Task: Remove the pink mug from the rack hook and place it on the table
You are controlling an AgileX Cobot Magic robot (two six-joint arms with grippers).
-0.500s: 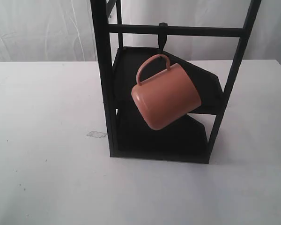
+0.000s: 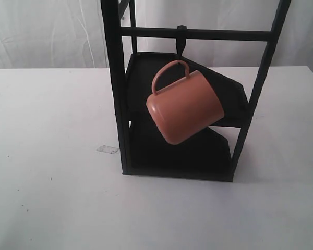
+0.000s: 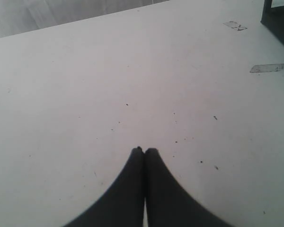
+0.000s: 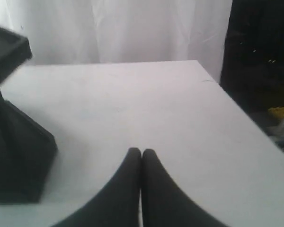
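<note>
Pink mug hangs by its loop handle from the rack hook, under the thin crossbar. The body is tilted, flat base toward the exterior camera and down-left, mouth turned away. It sits in front of the upper angled shelf; I can't tell whether it touches it. It hangs well clear of the table, between the two upright posts. Task not begun on the mug.

Left gripper: fingers pressed together, nothing between them, well above bare tabletop. A scrap of clear tape lies off to one side. Right gripper: also clenched on nothing, with the rack's dark base beside it. Neither arm shows in the exterior view, so both are well away from the mug.

Risks as I judge them:
- The fingers must open before any approach; a closed gripper would only nudge the mug and set it swinging on the peg.
- Pulling straight out would snag the handle on the hook. It needs a lift to clear first.
- A snag could drag or tip the tall rack.
- Tight space: a post or a shelf edge could knock the mug loose mid-carry.
- A grip on the smooth round wall may slip; the rim or handle looks safer.
</note>
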